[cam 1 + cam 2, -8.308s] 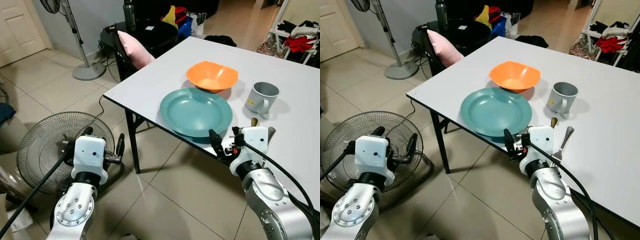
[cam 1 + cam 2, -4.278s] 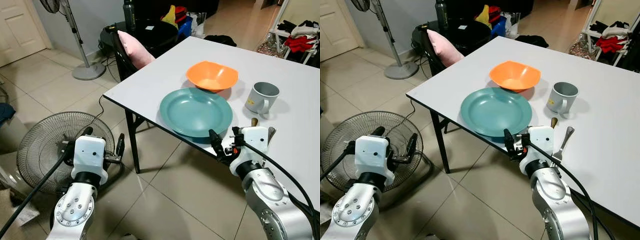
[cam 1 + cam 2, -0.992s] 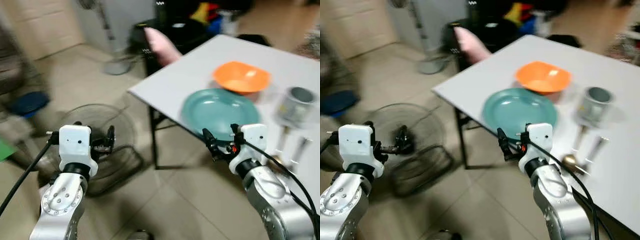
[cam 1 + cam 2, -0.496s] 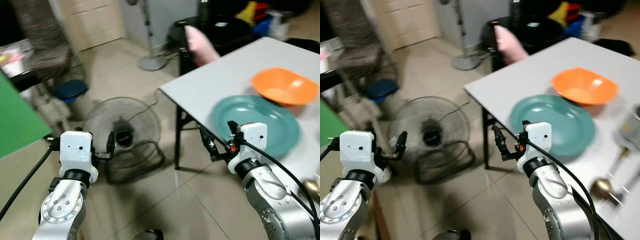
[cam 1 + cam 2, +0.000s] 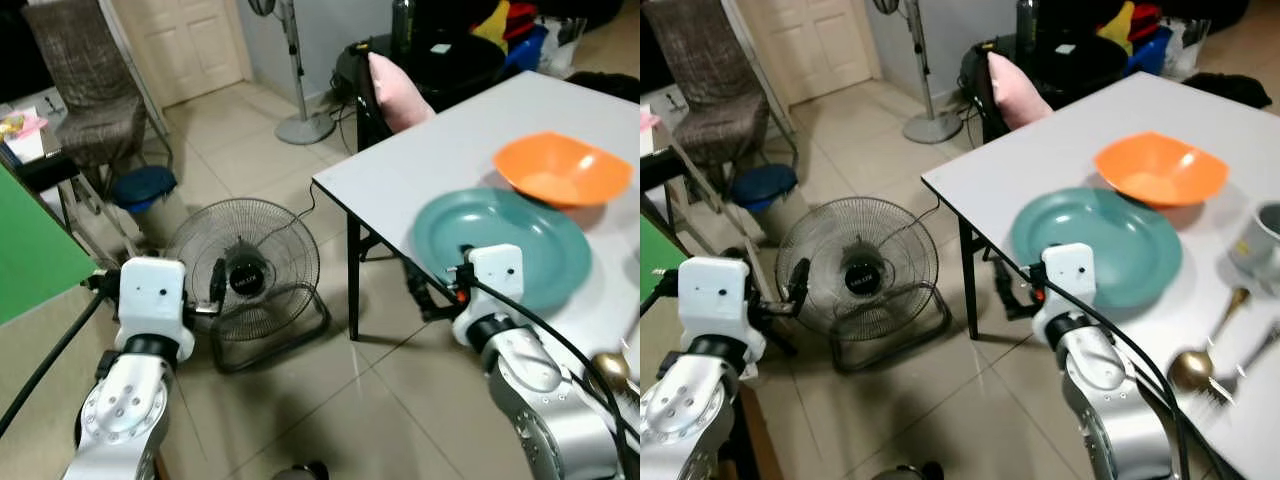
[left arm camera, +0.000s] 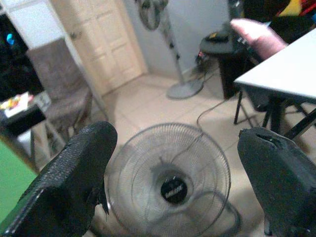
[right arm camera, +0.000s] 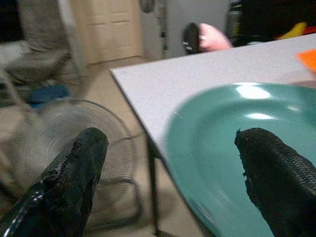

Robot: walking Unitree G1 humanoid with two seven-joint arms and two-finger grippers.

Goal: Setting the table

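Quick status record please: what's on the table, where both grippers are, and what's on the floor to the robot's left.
table: white rectangular table
dishes: round teal plate near the edge; orange bowl behind it, apart; grey mug
cutlery: gold spoon beside a fork
left gripper: open, empty, facing black floor fan
right gripper: open, empty, at the plate's rim

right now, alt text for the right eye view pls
A white table holds a teal plate, an orange bowl, a grey mug and a spoon. The right gripper hangs off the table's near edge; the left gripper is by a floor fan.
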